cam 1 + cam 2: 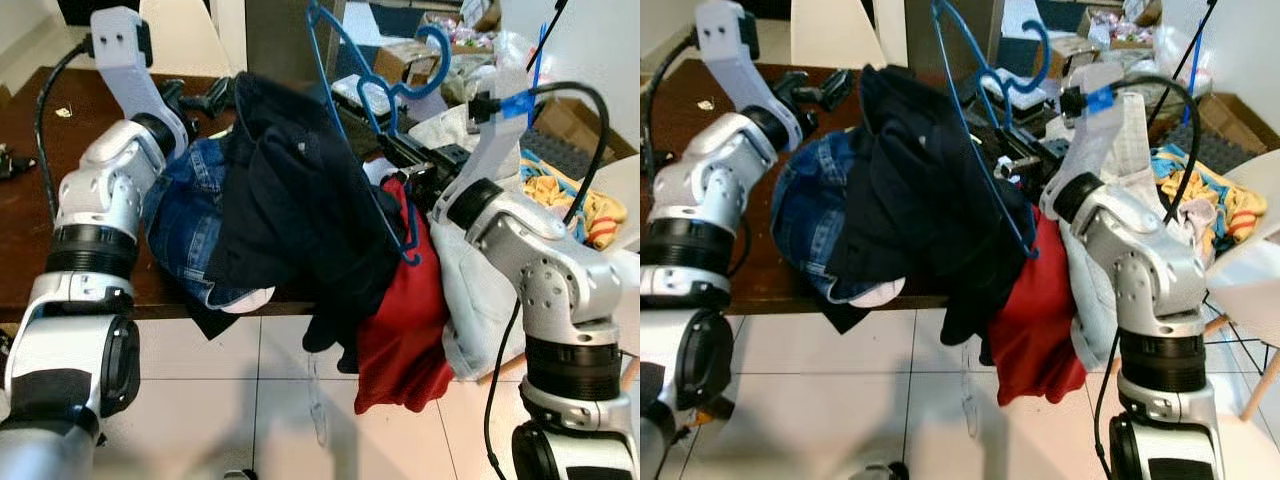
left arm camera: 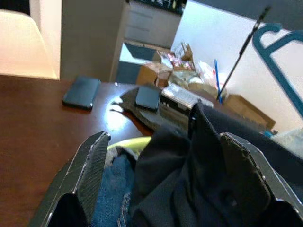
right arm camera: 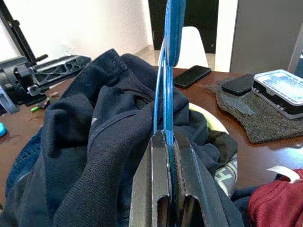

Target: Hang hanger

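Note:
A blue wire hanger (image 1: 372,100) stands tilted over the clothes pile, its hook (image 1: 432,58) up at the back. My right gripper (image 3: 165,138) is shut on the hanger's wire (image 3: 169,33), just right of the pile (image 1: 415,165). A dark navy garment (image 1: 290,200) lies on top of the heap, and the hanger's lower end reaches down its right side. My left gripper (image 2: 165,156) is open at the garment's far left edge (image 1: 195,98), with the dark cloth (image 2: 208,179) just beyond its fingers (image 2: 90,165).
Blue jeans (image 1: 190,225), a red garment (image 1: 405,330) and a pale grey one (image 1: 470,310) hang over the front edge of the dark wooden table (image 1: 30,240). Phones (image 2: 81,92) and a clear box (image 3: 279,90) lie behind. Cardboard boxes (image 1: 405,60) and a white chair (image 1: 1250,270) crowd the right.

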Tool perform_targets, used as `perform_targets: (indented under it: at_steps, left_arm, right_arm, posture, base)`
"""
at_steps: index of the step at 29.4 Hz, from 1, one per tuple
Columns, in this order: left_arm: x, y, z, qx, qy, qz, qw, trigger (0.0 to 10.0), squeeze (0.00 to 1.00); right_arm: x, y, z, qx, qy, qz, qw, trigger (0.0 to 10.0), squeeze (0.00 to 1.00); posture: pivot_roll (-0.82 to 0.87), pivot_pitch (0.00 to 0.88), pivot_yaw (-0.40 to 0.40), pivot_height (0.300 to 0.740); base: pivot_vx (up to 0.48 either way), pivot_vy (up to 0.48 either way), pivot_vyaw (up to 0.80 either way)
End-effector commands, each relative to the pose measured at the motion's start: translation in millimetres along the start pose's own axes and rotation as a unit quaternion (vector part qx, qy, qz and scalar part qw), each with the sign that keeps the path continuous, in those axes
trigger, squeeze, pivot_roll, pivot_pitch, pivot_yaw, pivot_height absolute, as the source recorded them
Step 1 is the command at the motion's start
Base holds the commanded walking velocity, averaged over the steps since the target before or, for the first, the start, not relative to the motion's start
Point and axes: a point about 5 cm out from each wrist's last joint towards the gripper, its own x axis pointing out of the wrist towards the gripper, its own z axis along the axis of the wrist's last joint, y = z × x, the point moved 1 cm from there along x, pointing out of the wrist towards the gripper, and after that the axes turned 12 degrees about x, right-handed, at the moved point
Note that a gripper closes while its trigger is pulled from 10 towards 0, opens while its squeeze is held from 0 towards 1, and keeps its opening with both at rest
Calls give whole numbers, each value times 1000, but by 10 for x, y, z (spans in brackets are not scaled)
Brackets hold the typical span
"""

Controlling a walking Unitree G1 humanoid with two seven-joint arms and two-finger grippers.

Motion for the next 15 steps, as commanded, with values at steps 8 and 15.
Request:
perform_targets:
  at_steps: [8, 15]
  left_arm:
    - [93, -16, 118, 10, 4, -25, 1000, 10000, 0]
    - [198, -164, 318, 13, -22, -76, 997, 10000, 0]
  right_arm:
    - [-84, 6, -26, 3, 14, -7, 1000, 10000, 0]
    - [-119, 0, -28, 4, 18, -15, 1000, 10000, 0]
  posture:
    - [69, 275, -64, 740]
    - [61, 281, -53, 740]
  base:
    - [0, 0, 0]
    - [0, 0, 0]
